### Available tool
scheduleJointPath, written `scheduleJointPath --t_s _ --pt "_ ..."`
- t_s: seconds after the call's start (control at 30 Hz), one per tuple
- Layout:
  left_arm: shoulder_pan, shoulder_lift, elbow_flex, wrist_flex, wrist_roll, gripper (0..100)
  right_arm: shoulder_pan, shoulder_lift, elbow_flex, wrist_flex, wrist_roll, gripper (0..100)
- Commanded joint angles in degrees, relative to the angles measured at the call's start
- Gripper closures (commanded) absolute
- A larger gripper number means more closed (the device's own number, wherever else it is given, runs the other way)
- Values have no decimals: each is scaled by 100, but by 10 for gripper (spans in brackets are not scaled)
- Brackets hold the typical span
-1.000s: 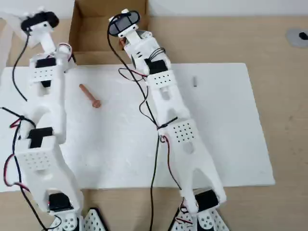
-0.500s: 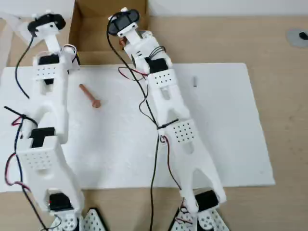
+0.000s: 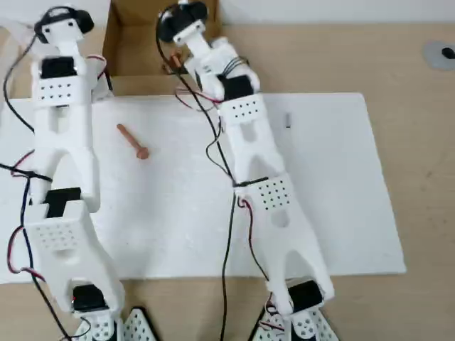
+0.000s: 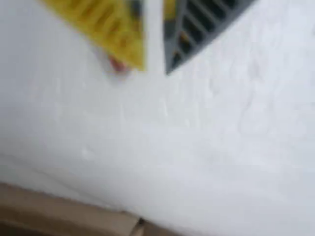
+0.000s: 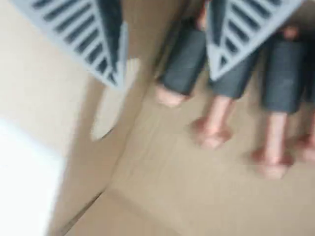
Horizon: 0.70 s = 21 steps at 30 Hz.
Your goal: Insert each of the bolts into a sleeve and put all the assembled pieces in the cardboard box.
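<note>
While my right gripper [image 5: 167, 78] hung open and empty over the cardboard box [image 3: 128, 53] at upper left, assembled pieces [image 5: 275, 69] lay inside, one bare bolt [image 3: 133, 141] lay on the white sheet [image 3: 320, 199] left of centre, and my left gripper [image 4: 153, 69] was slightly open and empty.
</note>
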Motion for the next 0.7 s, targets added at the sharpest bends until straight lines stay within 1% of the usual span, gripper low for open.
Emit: scheduleJointPath --t_s 0.0,0.1,0.2,0.33,0.4,0.47,0.53,0.6,0.67 --pt "79 -338 -1231 826 -53 988 -215 -1182 -312 923 9 905" --pt "97 -338 -2145 1538 -53 988 -382 -1868 -312 2022 35 991" --pt "88 -338 -2980 2136 -62 988 -444 -2422 -312 2804 9 984" --pt "26 -505 -3068 2207 -53 991 -444 -3073 -312 3842 -18 989" --pt "-9 -892 -2822 2215 -53 998 -409 -3407 -312 4431 -202 989" --pt "62 -1385 -2259 2215 -193 998 -242 -3732 -171 4484 -343 989" --pt "229 -1938 -1512 2215 -527 998 -66 -4171 92 4484 -413 989" --pt "334 -2510 -738 2207 -738 998 40 -4673 725 4484 -431 989" --pt "352 -3064 44 2207 -897 998 101 -5235 1815 4484 -440 989"
